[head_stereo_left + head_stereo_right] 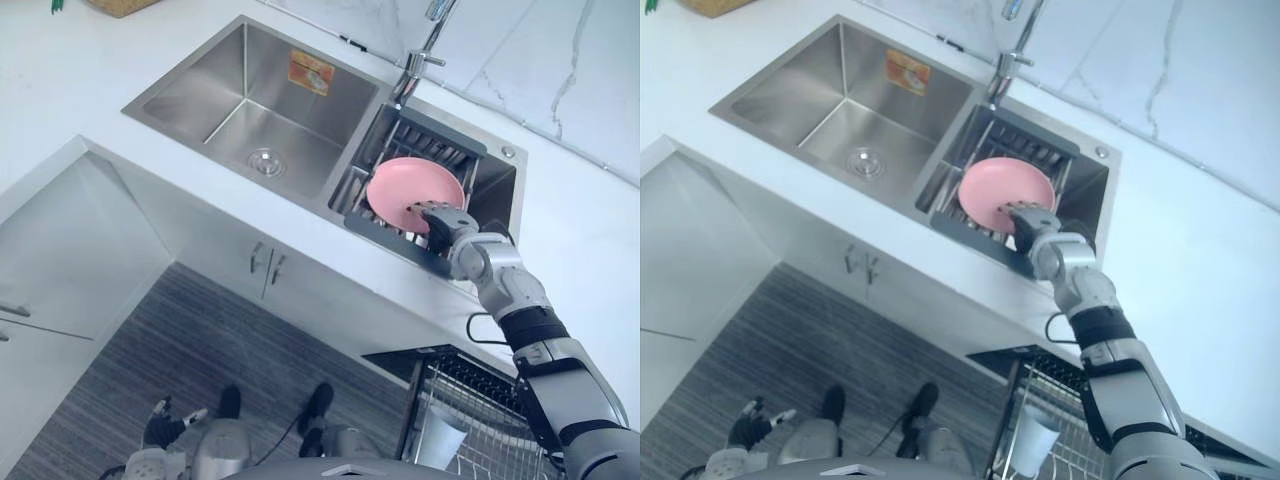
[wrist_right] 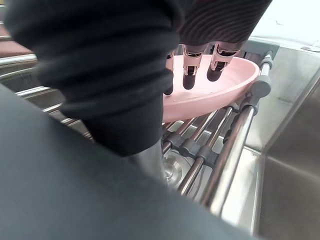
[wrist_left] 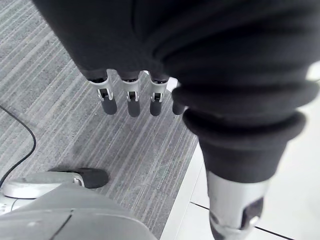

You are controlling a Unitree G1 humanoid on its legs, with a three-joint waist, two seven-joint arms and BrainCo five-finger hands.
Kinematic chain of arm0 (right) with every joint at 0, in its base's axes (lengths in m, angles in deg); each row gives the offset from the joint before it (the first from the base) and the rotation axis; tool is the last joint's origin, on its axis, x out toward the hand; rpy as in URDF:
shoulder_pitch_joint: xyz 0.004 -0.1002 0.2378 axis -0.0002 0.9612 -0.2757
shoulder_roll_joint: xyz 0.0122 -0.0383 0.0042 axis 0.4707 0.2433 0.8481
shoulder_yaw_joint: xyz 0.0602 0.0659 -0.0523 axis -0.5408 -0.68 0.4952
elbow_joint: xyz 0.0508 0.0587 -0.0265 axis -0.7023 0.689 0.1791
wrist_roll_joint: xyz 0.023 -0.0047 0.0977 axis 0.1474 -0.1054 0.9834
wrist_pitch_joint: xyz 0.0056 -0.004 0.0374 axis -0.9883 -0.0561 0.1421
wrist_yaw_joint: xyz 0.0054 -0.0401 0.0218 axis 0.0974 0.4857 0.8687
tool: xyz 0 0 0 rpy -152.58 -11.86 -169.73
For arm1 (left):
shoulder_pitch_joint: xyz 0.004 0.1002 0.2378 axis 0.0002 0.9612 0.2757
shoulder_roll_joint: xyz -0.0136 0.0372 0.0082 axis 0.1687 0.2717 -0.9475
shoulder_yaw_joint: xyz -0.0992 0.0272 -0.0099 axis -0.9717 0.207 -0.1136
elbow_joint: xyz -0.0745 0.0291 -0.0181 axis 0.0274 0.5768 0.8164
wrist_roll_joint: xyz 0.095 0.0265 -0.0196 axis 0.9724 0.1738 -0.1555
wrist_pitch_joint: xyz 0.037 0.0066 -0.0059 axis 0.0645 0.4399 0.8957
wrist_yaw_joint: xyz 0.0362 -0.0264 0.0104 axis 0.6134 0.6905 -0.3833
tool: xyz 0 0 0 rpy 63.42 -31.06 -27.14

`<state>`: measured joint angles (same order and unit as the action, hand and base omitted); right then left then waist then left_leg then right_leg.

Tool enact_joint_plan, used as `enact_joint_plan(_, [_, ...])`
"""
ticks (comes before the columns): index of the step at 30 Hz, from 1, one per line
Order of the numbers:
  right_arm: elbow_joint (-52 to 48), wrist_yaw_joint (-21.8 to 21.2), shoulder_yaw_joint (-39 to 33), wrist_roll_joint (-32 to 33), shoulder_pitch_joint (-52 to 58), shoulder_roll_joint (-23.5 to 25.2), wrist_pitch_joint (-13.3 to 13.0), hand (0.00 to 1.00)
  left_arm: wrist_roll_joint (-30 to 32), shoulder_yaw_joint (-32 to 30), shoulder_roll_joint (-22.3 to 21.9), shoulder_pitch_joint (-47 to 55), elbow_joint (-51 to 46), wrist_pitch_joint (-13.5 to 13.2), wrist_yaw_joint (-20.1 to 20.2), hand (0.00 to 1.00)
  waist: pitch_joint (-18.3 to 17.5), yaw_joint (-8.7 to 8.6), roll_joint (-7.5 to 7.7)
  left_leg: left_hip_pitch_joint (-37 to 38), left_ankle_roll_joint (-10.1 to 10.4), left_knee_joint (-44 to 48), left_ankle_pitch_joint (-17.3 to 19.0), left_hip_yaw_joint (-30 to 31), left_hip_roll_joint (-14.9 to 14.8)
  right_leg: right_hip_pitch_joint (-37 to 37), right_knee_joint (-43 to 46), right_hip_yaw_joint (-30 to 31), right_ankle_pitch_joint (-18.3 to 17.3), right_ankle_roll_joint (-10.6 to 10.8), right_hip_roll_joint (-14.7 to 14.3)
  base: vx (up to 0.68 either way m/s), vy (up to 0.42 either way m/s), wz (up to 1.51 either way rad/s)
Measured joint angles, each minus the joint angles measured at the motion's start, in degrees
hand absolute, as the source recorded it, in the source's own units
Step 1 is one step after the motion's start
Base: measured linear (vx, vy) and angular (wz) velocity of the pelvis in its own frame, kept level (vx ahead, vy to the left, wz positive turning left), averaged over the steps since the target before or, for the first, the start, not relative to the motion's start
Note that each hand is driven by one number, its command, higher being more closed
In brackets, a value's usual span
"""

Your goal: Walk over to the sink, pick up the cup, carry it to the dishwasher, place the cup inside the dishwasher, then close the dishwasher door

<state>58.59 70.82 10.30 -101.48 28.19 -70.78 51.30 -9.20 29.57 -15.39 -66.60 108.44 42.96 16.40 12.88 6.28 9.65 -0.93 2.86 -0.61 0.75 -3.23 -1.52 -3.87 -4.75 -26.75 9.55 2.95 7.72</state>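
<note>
A pink bowl [image 1: 408,188] lies tilted on the dark wire rack [image 1: 425,135] over the right basin of the sink [image 1: 300,150]. My right hand [image 1: 447,222] is at the bowl's near rim. In the right wrist view its fingers [image 2: 190,76] reach fairly straight over the rim, dark tips above the inside of the pink bowl [image 2: 220,92]; the thumb is large in the left foreground. A white cup [image 1: 441,437] stands in the dishwasher's pulled-out wire basket [image 1: 490,425] at the bottom right. My left hand [image 3: 131,97] hangs low by my side over the floor, fingers relaxed and holding nothing.
The left basin [image 1: 250,110] with its drain lies beside the rack. A faucet [image 1: 415,62] rises behind the divider. White counter [image 1: 580,250] runs to the right, cabinet doors [image 1: 265,262] below. Grey striped floor [image 1: 150,360] lies in front.
</note>
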Motion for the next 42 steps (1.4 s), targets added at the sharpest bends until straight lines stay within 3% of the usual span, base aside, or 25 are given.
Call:
enact_joint_plan(5, [-1.93,0.38,-0.01,-0.07,1.19,0.00,0.27,1.00,-0.03,0.38,0.05,-0.01,0.02,0.00,-0.01,0.00,-0.03,0.05,-0.03,-0.24,0.07,0.09,0.08,-0.16,-0.04,0.13,-0.20,0.12,-0.01,-0.01,-0.02,-0.01,0.003,0.00])
enact_joint_plan(24, [-4.21,9.65,-0.02,-4.50,4.57,0.24,0.80,1.00,-0.06,1.48,0.30,-0.77,0.28,-0.79,-0.02,0.00,-0.40,0.82,0.00,-0.08,0.19,0.07,0.16,-0.19,-0.05,0.19,0.03,0.09,-0.04,0.04,-0.02,0.00,0.000,0.00])
enact_joint_plan(37, [-4.45,20.47,-1.16,-4.40,6.49,0.27,2.47,1.00,-0.05,1.46,0.35,-0.39,0.97,-1.98,-0.10,0.00,-1.64,-0.17,0.04,0.11,0.19,0.52,0.12,-0.48,-0.07,0.26,0.02,0.44,0.23,-0.01,-0.03,0.00,0.000,-0.01])
enact_joint_plan(42, [-7.77,25.42,-7.28,-3.22,6.56,0.55,4.54,1.00,-0.06,1.45,0.31,0.24,1.50,-2.16,-0.10,0.00,-2.51,-0.45,-0.60,0.16,0.18,0.42,0.13,-0.91,-0.06,0.28,-0.05,0.80,0.31,-0.01,-0.04,0.00,0.000,-0.04])
